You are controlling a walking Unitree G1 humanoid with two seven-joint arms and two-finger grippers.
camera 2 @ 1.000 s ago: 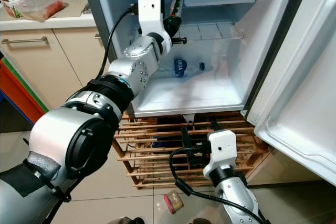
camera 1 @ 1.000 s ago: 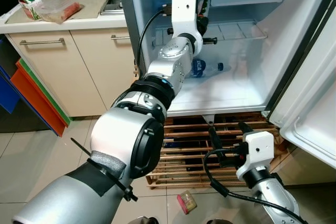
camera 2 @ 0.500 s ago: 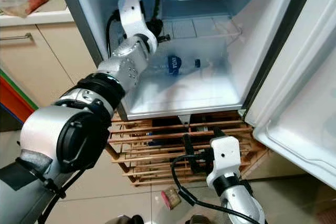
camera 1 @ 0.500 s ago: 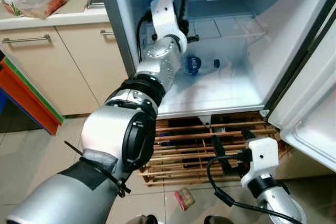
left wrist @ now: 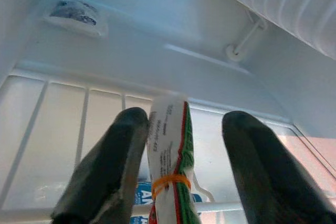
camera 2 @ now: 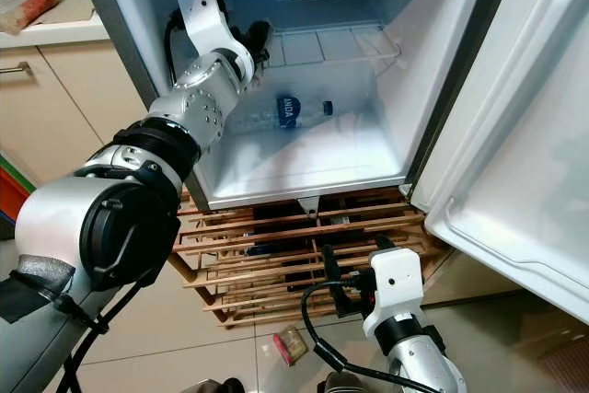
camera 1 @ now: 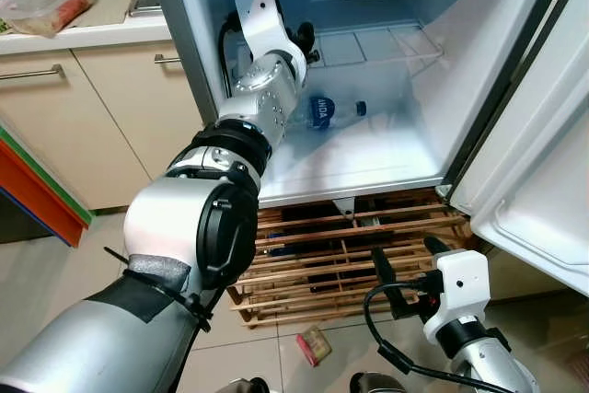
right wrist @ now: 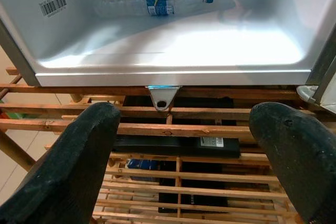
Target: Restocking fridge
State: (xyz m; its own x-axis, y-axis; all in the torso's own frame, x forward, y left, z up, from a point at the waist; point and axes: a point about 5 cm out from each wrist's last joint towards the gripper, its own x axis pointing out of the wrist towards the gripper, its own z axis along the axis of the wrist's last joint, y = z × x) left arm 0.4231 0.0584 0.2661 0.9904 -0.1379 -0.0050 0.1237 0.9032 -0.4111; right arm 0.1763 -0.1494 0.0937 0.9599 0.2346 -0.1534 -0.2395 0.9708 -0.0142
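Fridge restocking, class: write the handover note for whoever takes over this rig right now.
Left end effector: up inside the open white fridge at the wire shelf, a slim white packet with red-green print between its fingers, against one finger; released.
Right end effector: open, idle, low before the wooden slatted rack.
Done: clear plastic water bottle with blue label lies on fridge floor.
Left: withdraw arm.

You have the open fridge (camera 1: 386,149) with its white interior and wire shelf (camera 1: 377,43), a clear water bottle (camera 1: 322,113) with a blue label and cap lying on its side on the fridge floor, and a white, green-and-red striped packet (left wrist: 169,166) resting on the shelf.
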